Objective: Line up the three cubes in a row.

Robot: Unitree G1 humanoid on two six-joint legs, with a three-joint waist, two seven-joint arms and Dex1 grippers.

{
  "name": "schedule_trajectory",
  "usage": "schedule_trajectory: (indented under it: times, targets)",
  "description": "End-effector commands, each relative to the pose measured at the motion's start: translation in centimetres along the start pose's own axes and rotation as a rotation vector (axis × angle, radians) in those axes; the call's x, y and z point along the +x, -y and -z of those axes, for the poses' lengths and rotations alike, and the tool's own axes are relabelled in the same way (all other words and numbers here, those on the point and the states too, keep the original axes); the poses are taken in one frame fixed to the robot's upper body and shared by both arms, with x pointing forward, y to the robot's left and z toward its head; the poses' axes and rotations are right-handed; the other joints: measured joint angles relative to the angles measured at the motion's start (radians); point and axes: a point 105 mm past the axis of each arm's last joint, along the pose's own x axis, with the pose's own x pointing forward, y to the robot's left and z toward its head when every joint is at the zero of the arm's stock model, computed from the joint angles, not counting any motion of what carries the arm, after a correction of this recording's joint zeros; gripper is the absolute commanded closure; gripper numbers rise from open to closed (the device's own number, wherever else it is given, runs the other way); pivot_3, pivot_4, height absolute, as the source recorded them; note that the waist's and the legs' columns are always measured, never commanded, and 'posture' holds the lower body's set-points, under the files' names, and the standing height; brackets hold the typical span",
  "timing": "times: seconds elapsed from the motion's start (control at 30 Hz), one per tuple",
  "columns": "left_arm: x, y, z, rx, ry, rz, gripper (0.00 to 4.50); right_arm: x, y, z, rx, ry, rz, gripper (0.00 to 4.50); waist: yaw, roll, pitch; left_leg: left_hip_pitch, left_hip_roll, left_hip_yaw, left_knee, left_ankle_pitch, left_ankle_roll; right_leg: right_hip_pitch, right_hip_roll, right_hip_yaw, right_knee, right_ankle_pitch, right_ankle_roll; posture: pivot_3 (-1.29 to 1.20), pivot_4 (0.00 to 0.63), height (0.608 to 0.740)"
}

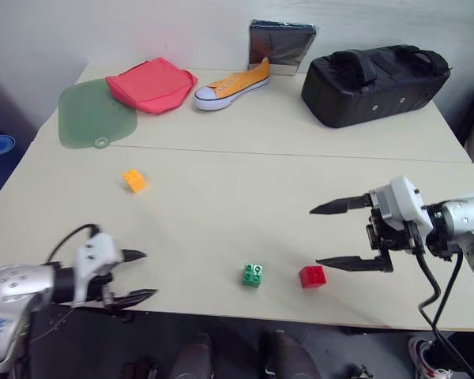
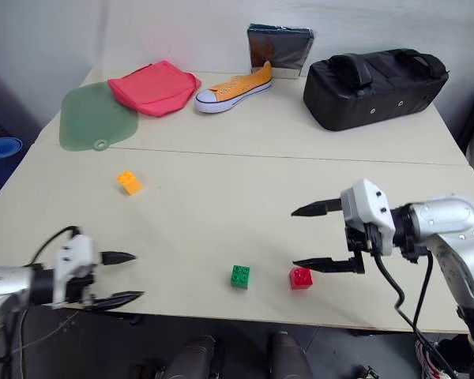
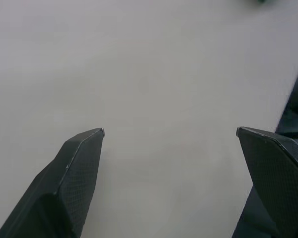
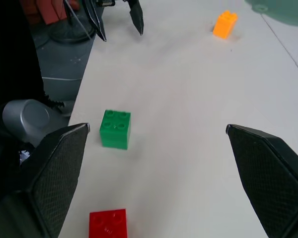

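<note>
Three cubes lie on the pale table [image 1: 245, 174]. The green cube [image 1: 252, 275] and the red cube [image 1: 312, 276] sit close together near the front edge. The orange-yellow cube [image 1: 133, 181] lies apart, further back on the left. My right gripper [image 1: 315, 237] hovers open just right of and above the red cube, pointing left, with nothing between its fingers. The right wrist view shows the green cube [image 4: 114, 129], the red cube [image 4: 108, 224] and the orange-yellow cube [image 4: 224, 25]. At the table's front left edge my left gripper [image 1: 148, 274] is open and empty, well left of the green cube.
Along the back of the table stand an orange sneaker [image 1: 232, 84], a black bag [image 1: 375, 83], a red fabric pouch [image 1: 152, 84], a green mat [image 1: 95, 115] and a dark shiny packet [image 1: 280, 45]. The table's front edge runs just below the green and red cubes.
</note>
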Motion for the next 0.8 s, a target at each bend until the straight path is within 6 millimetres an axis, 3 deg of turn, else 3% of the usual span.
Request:
schedule_trajectory:
  times: [0.03, 0.17, 0.33, 0.53, 0.63, 0.8]
  targets:
    - [-2.1, -1.5, -0.8, -0.010, 0.062, -0.108, 0.01, 0.1, 0.3, -0.3, -0.014, 0.019, -0.021, 0.00, 0.001, 0.000, 0.000, 0.000, 0.000, 0.000, 0.000, 0.000, 0.000, 0.000, 0.000, 0.000, 0.000, 0.000, 0.000, 0.00, 0.150, 0.740]
    - [-2.8, -2.8, -0.8, -0.034, 0.075, -0.145, 0.01, 0.4, 0.8, -0.2, -0.024, 0.019, -0.021, 0.00, -0.003, 0.000, 0.000, 0.000, 0.000, 0.000, 0.000, -0.002, 0.001, 0.001, 0.000, 0.000, -0.002, 0.000, 0.000, 0.00, 0.150, 0.740]
    - [-2.1, -7.2, -2.4, -0.048, 0.095, -0.180, 0.01, 0.5, 0.6, -0.4, -0.028, 0.024, -0.022, 0.00, -0.001, 0.001, 0.000, 0.000, 0.000, -0.002, -0.003, -0.001, -0.001, 0.000, 0.000, -0.002, -0.002, 0.000, 0.000, 0.00, 0.150, 0.740]
    - [1.4, -12.1, -6.7, -0.029, 0.117, -0.153, 0.01, 0.6, 0.4, -0.6, -0.027, 0.029, 0.001, 0.00, -0.005, 0.000, 0.000, -0.002, -0.002, -0.001, -0.003, 0.000, -0.002, -0.001, -0.001, -0.002, -0.001, 0.001, 0.001, 0.00, 0.150, 0.740]
    - [3.7, -13.3, -8.5, -0.022, 0.123, -0.128, 0.01, 0.7, 0.1, -0.7, -0.025, 0.033, 0.013, 0.00, -0.004, 0.000, 0.000, -0.005, -0.001, 0.003, -0.002, 0.002, -0.006, -0.006, 0.001, -0.003, 0.003, 0.001, 0.002, 0.00, 0.150, 0.740]
    - [6.0, -15.0, -8.7, 0.002, 0.040, -0.165, 0.01, 0.6, -0.3, -0.9, -0.014, 0.035, 0.041, 0.00, -0.005, -0.001, 0.000, -0.019, -0.001, 0.010, 0.007, 0.002, -0.005, -0.021, 0.000, -0.007, 0.011, 0.002, 0.004, 0.00, 0.150, 0.740]
